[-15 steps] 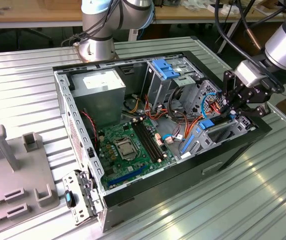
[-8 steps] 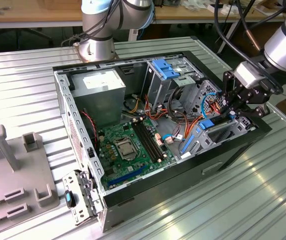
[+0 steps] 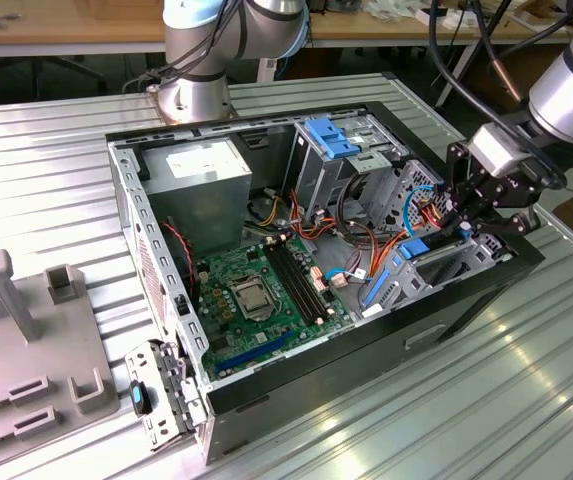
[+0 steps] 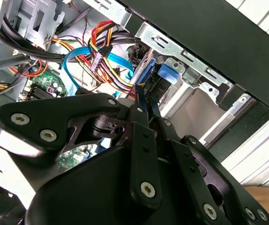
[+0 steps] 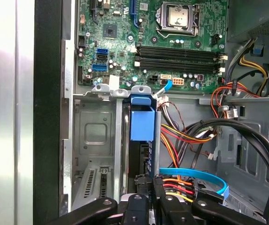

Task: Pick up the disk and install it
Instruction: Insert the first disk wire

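case (image 3: 166,300): black and silver desktop tower lying on its side, side panel off, sitting on the ribbed metal table (image 3: 46,180)
motherboard (image 3: 261,290): green, flat in the bottom of the case, bare CPU socket (image 3: 249,296) and empty black RAM slots (image 3: 301,280) next to it
power supply (image 3: 206,190): grey box in the far corner of the case
wiring: red/yellow/orange power leads (image 5: 186,136) bundled near the drive cage, plus thin blue data cables (image 5: 204,180)
drive cage (image 3: 351,165): silver, with a light blue ribbed bracket (image 3: 331,135) on top
grey fixture (image 3: 36,340): at the exterior view's left, on the table, apart from the case
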`<state>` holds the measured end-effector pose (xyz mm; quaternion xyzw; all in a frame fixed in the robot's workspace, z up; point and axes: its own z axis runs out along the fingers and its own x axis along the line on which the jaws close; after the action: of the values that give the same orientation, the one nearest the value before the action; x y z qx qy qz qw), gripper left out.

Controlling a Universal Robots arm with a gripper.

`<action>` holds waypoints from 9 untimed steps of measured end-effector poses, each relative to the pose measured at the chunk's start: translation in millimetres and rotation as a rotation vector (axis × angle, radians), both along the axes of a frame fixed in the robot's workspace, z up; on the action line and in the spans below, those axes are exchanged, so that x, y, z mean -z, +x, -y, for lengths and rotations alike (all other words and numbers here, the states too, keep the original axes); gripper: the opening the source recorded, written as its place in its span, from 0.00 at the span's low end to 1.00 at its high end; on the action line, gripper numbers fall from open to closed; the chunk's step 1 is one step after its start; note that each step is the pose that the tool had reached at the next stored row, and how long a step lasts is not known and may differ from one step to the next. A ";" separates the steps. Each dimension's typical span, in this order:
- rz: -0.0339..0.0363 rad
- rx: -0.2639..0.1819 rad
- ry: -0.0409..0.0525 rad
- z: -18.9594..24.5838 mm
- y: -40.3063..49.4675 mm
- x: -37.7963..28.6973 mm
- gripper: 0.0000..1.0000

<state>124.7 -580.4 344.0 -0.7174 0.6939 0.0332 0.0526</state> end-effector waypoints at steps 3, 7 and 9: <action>0.0000 0.000 0.0010 0.0 0.0 0.9 0.16; 0.0000 0.000 0.0028 0.2 -0.1 2.7 0.16; 0.0000 0.000 0.0037 0.4 -0.1 3.5 0.16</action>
<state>124.7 -580.8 340.5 -0.7173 0.6938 0.0345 0.0539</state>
